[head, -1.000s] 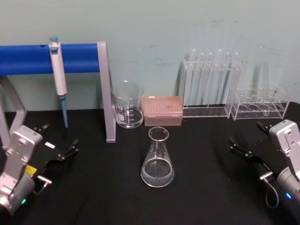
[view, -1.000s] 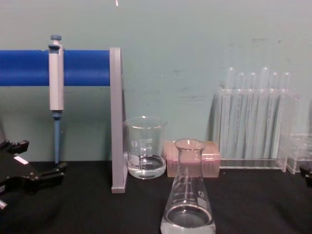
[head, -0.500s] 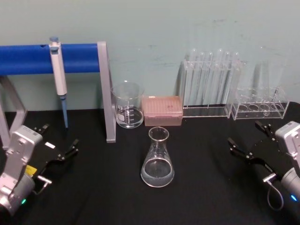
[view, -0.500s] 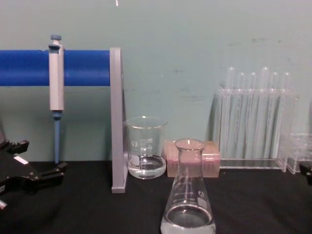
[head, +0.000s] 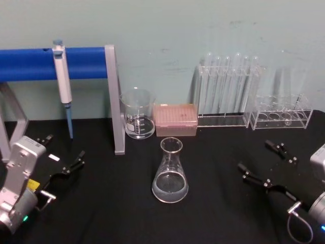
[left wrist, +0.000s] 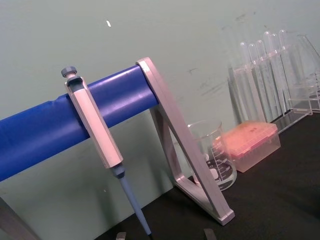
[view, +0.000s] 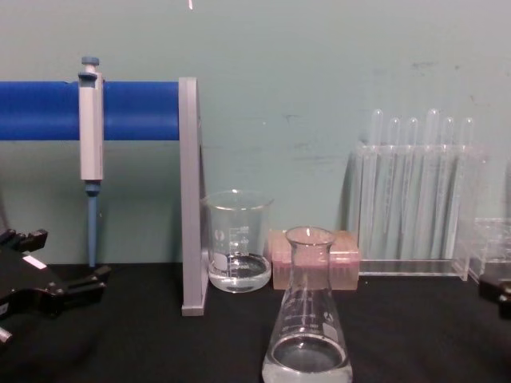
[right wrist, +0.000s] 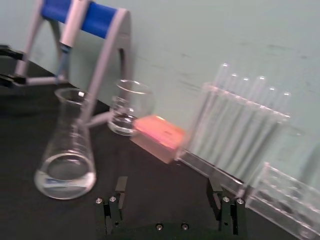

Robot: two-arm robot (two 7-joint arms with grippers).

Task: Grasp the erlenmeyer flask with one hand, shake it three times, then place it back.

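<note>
The erlenmeyer flask (head: 170, 173) stands upright on the black table at the centre, with a little clear liquid in its wide base; it also shows in the chest view (view: 308, 319) and the right wrist view (right wrist: 67, 150). My right gripper (head: 256, 156) hovers to the flask's right, open, with nothing between its fingers (right wrist: 120, 186) and a clear gap to the glass. The flask lies ahead of the right gripper (right wrist: 167, 192) and off to one side. My left gripper (head: 63, 147) rests open at the table's left, far from the flask, and shows in the chest view (view: 64, 259).
Behind the flask stand a glass beaker (head: 137, 114) and a pink tip box (head: 175, 119). A test tube rack (head: 226, 91) and a lower clear rack (head: 282, 117) are at the back right. A pipette (head: 63, 81) hangs on a blue-barred stand (head: 114, 101) at the back left.
My right gripper has swung left and nearer, toward the flask, its fingers still spread. The left arm and the flask have not moved.
</note>
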